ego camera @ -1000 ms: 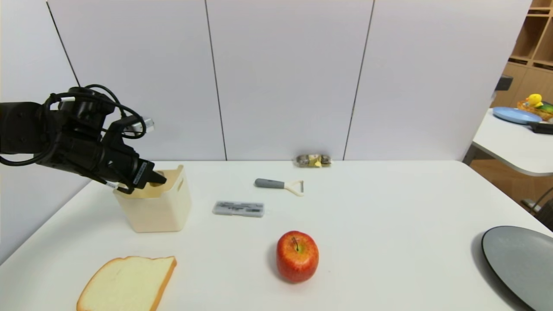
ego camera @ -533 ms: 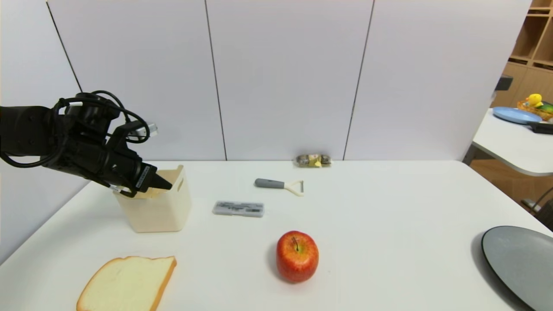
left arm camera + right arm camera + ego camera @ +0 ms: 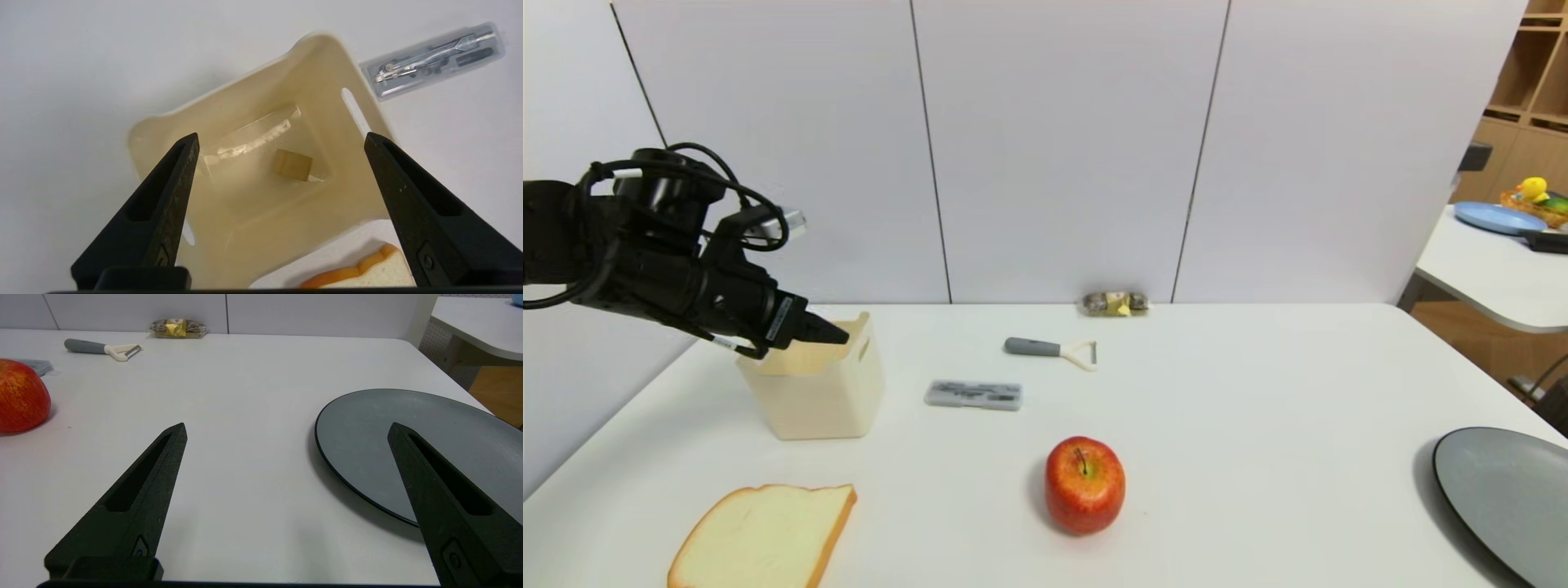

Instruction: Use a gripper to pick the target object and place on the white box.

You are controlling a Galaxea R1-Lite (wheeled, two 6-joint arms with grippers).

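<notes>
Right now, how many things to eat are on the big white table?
3: an apple near the front middle, a slice of bread at the front left, and a wrapped snack by the back wall. Another could hide behind the white box.

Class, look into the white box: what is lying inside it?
In the white box a small tan block lies on the floor, below the open left gripper. The gripper's fingers don't cover the floor's corners.
</notes>
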